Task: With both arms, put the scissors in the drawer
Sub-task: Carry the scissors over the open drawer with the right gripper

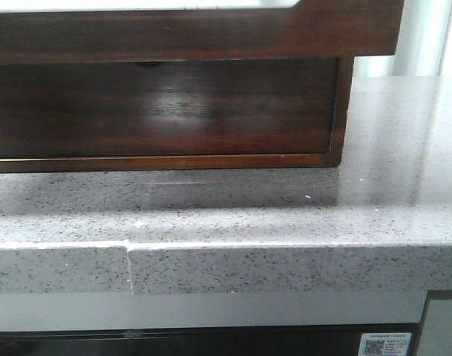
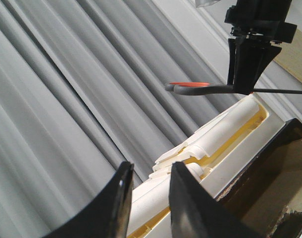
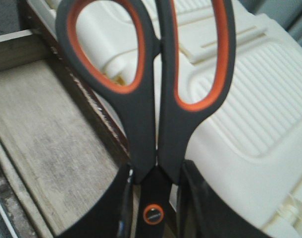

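scissors [image 3: 156, 99] blades hidden below right gripper [image 3: 153, 198], loop tops cropped, drawer [image 1: 196, 30] top cut off

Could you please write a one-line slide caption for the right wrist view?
Right gripper shut on the scissors, held over the open drawer's cream moulded insert.

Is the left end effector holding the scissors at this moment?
No: in the left wrist view the left end effector is open and empty, while the right end effector holds the scissors above the drawer.
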Available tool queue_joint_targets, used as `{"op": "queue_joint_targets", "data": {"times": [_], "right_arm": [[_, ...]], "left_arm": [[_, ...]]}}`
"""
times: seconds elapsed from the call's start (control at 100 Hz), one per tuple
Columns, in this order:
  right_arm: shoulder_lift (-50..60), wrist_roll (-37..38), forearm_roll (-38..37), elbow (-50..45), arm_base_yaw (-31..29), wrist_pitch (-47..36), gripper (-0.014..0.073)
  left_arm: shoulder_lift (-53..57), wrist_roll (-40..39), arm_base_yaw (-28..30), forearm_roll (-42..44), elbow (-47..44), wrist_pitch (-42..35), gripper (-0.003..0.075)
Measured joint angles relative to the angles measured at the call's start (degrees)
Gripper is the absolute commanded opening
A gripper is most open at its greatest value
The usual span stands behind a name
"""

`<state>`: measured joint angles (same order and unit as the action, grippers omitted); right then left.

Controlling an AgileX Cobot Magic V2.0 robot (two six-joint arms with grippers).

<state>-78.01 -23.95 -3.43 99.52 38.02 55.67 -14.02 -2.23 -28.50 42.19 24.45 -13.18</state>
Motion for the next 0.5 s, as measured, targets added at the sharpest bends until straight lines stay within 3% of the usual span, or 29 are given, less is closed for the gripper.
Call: {"op": "queue_joint_targets", "data": {"times": [0.24, 0.5], "right_arm": [[-5.21, -5.06, 0.0, 0.0, 4.61, 0.9, -0.0069], [-11.19, -7.27, 0.0, 0.0, 5.82, 3.33, -0.0069]], "left_arm": [[0.0, 0.0, 0.0, 0.0, 0.0, 0.0, 0.0166], [0.0, 0.0, 0.0, 0.0, 0.0, 0.0, 0.0166]]}}
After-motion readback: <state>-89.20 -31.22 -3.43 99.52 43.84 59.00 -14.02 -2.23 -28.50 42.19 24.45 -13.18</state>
